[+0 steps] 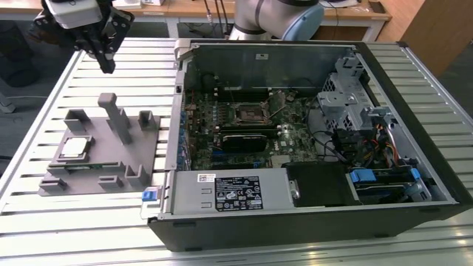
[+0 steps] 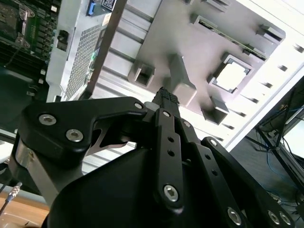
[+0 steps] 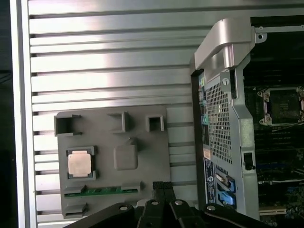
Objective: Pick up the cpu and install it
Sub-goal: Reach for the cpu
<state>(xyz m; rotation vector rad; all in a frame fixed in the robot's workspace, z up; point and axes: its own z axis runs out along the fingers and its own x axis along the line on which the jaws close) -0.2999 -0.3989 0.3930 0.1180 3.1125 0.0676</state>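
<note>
The exterior view stands off the arm, high and well back, looking down over the slatted table (image 1: 44, 221) with the gripper (image 1: 107, 65) small at the exterior view's left. The first wrist view faces straight down past the fingertips; the second wrist view sits close behind the linkages, looking obliquely along them. All three share the grey fixture (image 1: 144, 152) below the gripper and the computer case (image 1: 310, 221) wall beside it.

Workshop robot: the arm (image 1: 260, 15), silver-grey tubing with a pale blue joint cap (image 1: 304, 21), ends in a matt black gripper (image 1: 107, 65) mounted under a white-and-grey wrist block (image 1: 74, 11). In the second wrist view, angular black link plates (image 2: 85, 123) behind the claw carry silver hex-socket screws (image 2: 170, 192). A bare metal bracket (image 2: 28, 164) sits further back, and the slim fingertips (image 2: 166, 99) are ribbed.
</note>
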